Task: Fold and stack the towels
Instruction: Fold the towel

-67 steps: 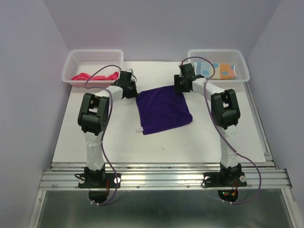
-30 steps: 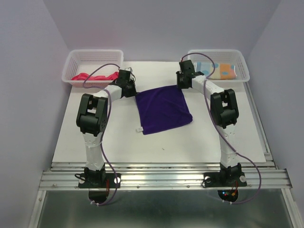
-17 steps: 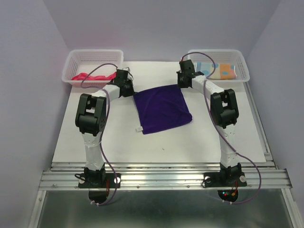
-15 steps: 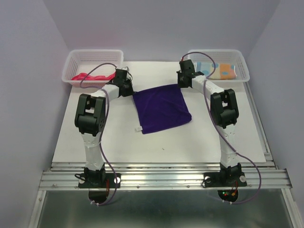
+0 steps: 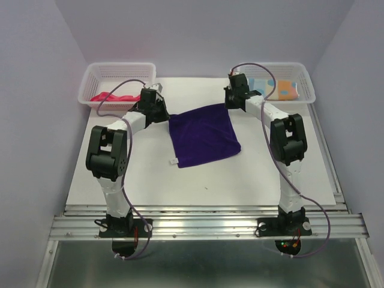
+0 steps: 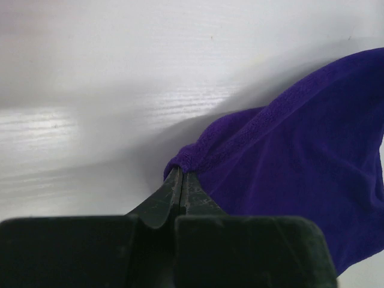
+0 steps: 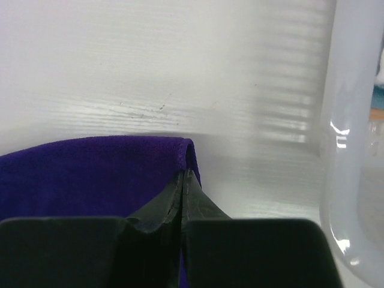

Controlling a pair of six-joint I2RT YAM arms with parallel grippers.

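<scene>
Left tool [image 6: 182,175] is pressed together on the far-left corner of the dark purple towel [image 5: 204,135], with only a small bunched nub of hem between the tips. The right tool [image 7: 185,174] is clamped the same way on the far-right corner, where the edge curls over its tips. Between them the far hem runs fairly taut. The rest of the towel lies spread on the white worktop [image 5: 240,180], slightly askew, with a small white tag at its near-left corner.

Further out, the left basket [image 5: 90,75] holds a pink-red towel [image 5: 114,96] and the right basket [image 5: 307,81] holds a spotted towel [image 5: 282,89]. The right basket's wall stands just beside the right tool.

Judged from this, the first fold is about to start: the far edge is to be carried over to the near edge. Three things could go wrong:

- **Slipping grip:** both grips are shallow, so a corner could slide out once the cloth's weight and its drag on the worktop pull on it.
- **Skewed fold:** if the arms travel unevenly, or pull apart too hard, the fold would land crooked or one corner would tear free.
- **Dragging or snagging:** lifting too low would drag the whole towel instead of turning it over, and the right wrist or its cable could catch the basket.
</scene>
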